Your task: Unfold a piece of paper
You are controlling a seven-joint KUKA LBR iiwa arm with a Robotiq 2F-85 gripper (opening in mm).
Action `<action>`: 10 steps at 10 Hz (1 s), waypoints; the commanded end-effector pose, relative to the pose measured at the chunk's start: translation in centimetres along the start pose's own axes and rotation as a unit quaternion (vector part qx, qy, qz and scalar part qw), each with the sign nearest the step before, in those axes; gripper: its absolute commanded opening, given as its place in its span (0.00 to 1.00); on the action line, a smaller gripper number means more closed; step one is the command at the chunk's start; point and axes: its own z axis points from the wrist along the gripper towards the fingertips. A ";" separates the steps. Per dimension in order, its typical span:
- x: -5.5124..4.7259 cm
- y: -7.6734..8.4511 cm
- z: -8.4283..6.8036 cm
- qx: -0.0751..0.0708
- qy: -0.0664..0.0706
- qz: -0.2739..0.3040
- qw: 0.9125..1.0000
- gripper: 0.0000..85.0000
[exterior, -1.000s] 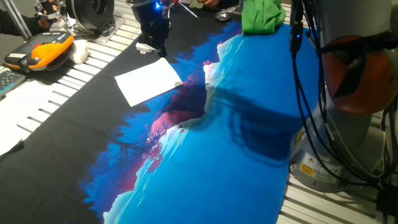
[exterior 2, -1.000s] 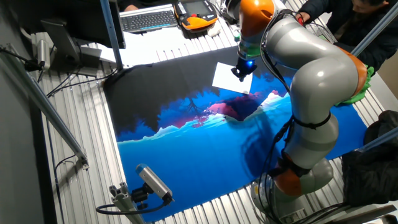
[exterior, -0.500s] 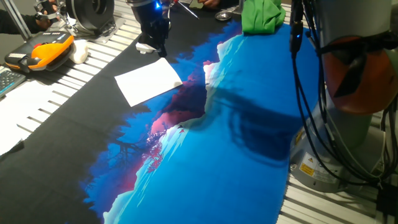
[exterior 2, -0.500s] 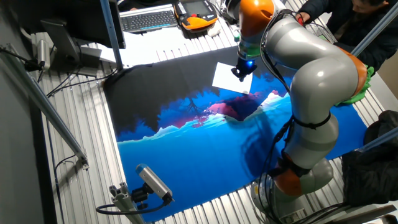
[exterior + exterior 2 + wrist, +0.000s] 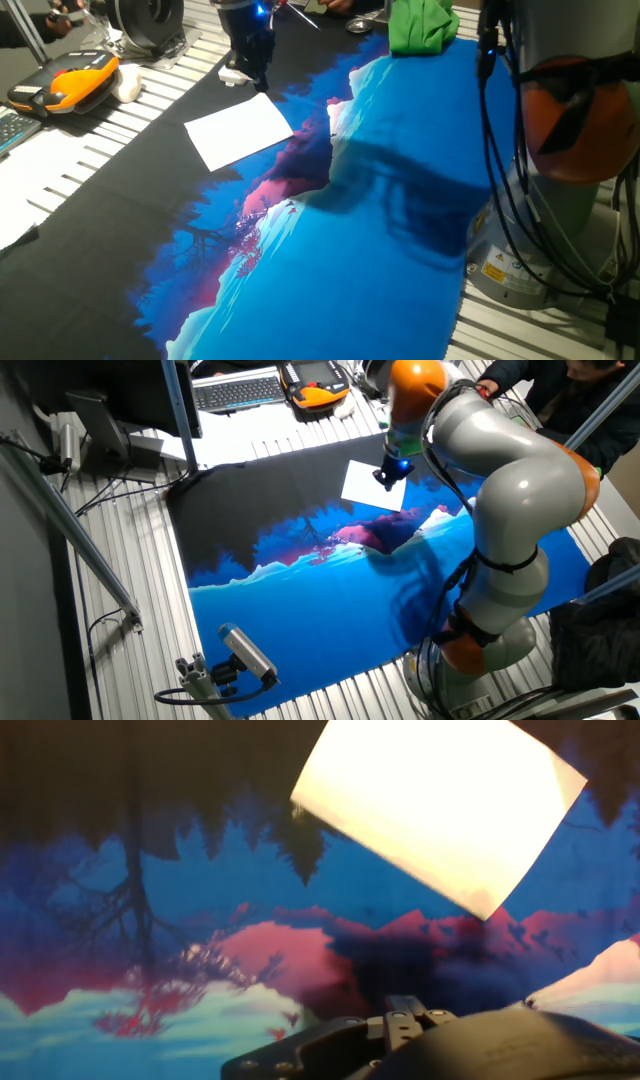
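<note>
One dark end effector [image 5: 250,62] on the grey and orange arm [image 5: 500,480], lit by a small blue light, poised at the far edge of the plain white folded sheet of paper [image 5: 238,131]; nothing seen between the fingers, though how far apart they stand cannot be told in any view. Appears to hover well above the black part of the printed blue, pink and black landscape mat [image 5: 380,230], no contact with the paper.

From one fixed view, end effector seen beyond the sheet's far corner, with a small white thick pad [image 5: 236,75] just behind it. From the other fixed view, end effector [image 5: 390,472] overlapping the right edge of the paper [image 5: 368,483], the pad hidden by the arm. From the hand view, only the dark underside of the hand at the bottom edge, fingers not visible; paper [image 5: 435,805] bright and overexposed at upper right, lying flat on the mat, one corner pointing down toward the hand.

Paper flat and closed on the dark region of the mat, near the pink treeline. Farther out on the slatted metal counter [image 5: 130,610]: orange and black handheld pendant [image 5: 65,85], black keyboard [image 5: 238,392], crumpled green cloth [image 5: 420,25], larger white sheets [image 5: 40,185] at the left edge.
</note>
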 end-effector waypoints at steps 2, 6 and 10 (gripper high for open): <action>0.0 0.0 0.0 0.007 -0.036 0.023 0.999 0.00; 0.0 0.0 0.0 0.074 -0.062 0.019 0.995 0.00; 0.0 0.0 0.0 0.035 -0.061 0.007 0.997 0.00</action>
